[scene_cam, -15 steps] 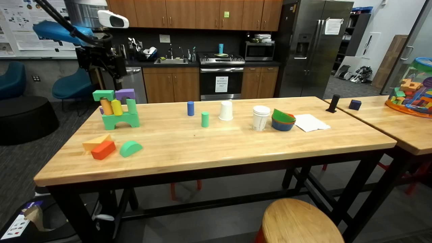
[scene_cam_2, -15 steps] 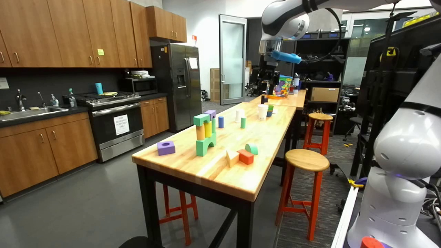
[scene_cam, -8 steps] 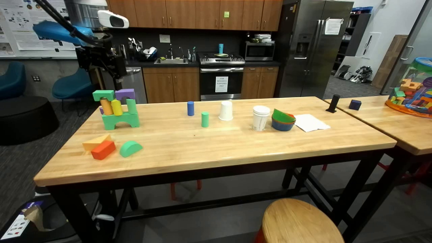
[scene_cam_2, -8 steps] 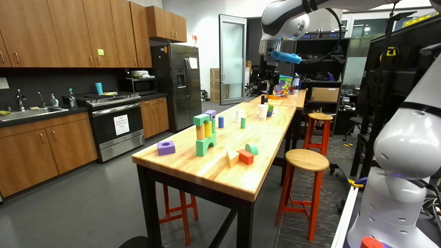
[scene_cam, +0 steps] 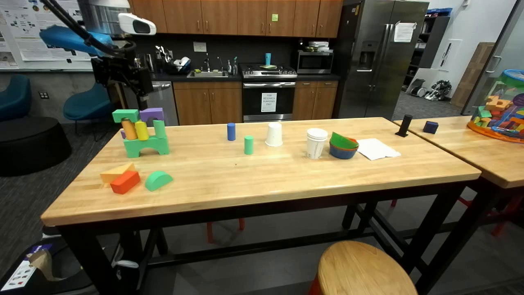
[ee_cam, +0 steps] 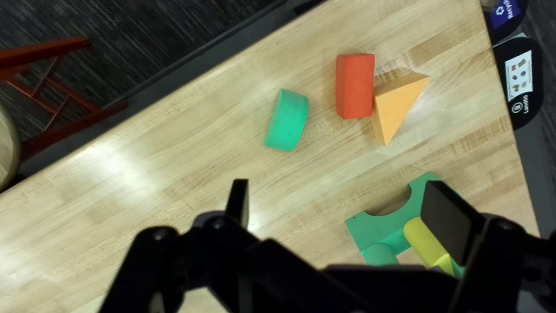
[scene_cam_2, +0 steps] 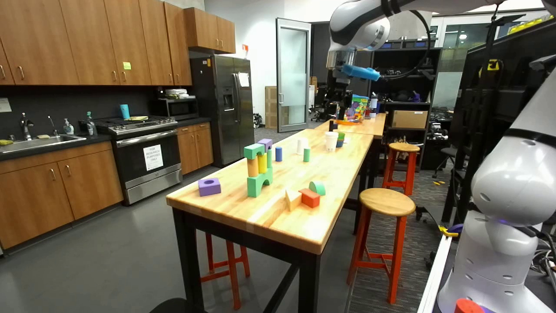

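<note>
My gripper [ee_cam: 341,202] is open and holds nothing. In an exterior view, the gripper [scene_cam: 144,96] hangs in the air near the block tower. The tower has a green arch base [scene_cam: 146,146], an orange cylinder [scene_cam: 129,129], a yellow cylinder [scene_cam: 141,130] and a green cylinder [scene_cam: 160,128]. A green block [scene_cam: 125,115] and a purple arch [scene_cam: 152,113] lie on top. In the wrist view the green base [ee_cam: 391,221] shows partly behind one finger [ee_cam: 449,217]; the tower's top is mostly hidden. A red block [ee_cam: 355,86], a tan wedge [ee_cam: 397,104] and a green half-round [ee_cam: 286,120] lie nearby.
A purple block with a hole [scene_cam_2: 209,187] lies by the table corner. A blue cylinder [scene_cam: 231,132], green cylinder [scene_cam: 248,145], upturned white cup [scene_cam: 274,134], stacked cups [scene_cam: 316,143], bowls [scene_cam: 343,152] and white paper [scene_cam: 376,149] stand farther along the wooden table [scene_cam: 262,180].
</note>
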